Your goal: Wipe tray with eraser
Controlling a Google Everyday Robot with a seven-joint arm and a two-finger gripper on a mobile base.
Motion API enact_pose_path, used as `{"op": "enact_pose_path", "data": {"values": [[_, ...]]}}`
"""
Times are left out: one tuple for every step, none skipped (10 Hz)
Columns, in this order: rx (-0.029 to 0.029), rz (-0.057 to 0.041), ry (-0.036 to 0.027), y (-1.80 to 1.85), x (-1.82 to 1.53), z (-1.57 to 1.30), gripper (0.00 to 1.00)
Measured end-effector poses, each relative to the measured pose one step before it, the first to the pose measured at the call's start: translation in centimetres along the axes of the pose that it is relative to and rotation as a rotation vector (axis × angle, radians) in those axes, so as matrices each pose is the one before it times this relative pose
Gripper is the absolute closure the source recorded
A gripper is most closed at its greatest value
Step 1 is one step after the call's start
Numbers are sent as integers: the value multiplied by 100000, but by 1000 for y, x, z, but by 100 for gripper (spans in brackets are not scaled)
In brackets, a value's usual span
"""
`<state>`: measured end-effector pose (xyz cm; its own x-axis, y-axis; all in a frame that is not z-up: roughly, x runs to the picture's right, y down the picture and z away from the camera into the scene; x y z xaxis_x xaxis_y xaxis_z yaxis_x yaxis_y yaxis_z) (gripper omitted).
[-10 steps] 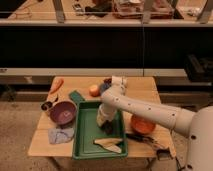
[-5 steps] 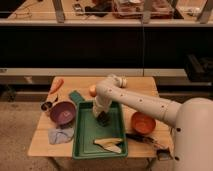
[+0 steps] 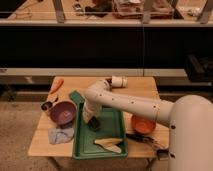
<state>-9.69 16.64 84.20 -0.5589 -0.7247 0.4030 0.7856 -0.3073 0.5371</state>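
One tray (image 3: 111, 131), long axis front-back | pincer (image 3: 93, 123) over its left half

The robot's white body fills the lower right corner of the camera view; from it the single white arm (image 3: 131, 104) reaches leftward and slightly upward, a long rounded link dotted with small dark marks; at its far end the arm bends sharply at a bulky elbow, with a short white cylindrical joint cap (image 3: 118, 81) projecting behind the bend; from that elbow the forearm and wrist drop almost straight down; the tool (image 3: 93, 122) hangs at the end of the wrist, dark against the white links, pointing downward and set low, at the left half of the green tray (image 3: 115, 146) on the surface.
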Motion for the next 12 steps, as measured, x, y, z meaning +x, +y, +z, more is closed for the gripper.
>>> {"op": "enact_pose_path", "data": {"values": [[-54, 119, -143, 94, -815, -175, 100], [142, 449, -880, 350, -1815, -279, 100], [171, 473, -979, 273, -1549, -24, 100], [395, 1079, -1108, 531, -1594, 125, 100], [506, 1758, -806, 1163, -1477, 138, 100], [-7, 1494, 197, 881, -564, -64, 100], [-117, 379, 128, 230, -47, -71, 100], [-1645, 6584, 6030, 3330, 1679, -3249, 100], [-308, 1297, 119, 639, 855, -569, 100], [-12, 1191, -78, 544, 1198, 166, 100], [-16, 364, -3, 307, 884, 519, 100], [56, -646, -11, -214, 1119, 722, 100]]}}
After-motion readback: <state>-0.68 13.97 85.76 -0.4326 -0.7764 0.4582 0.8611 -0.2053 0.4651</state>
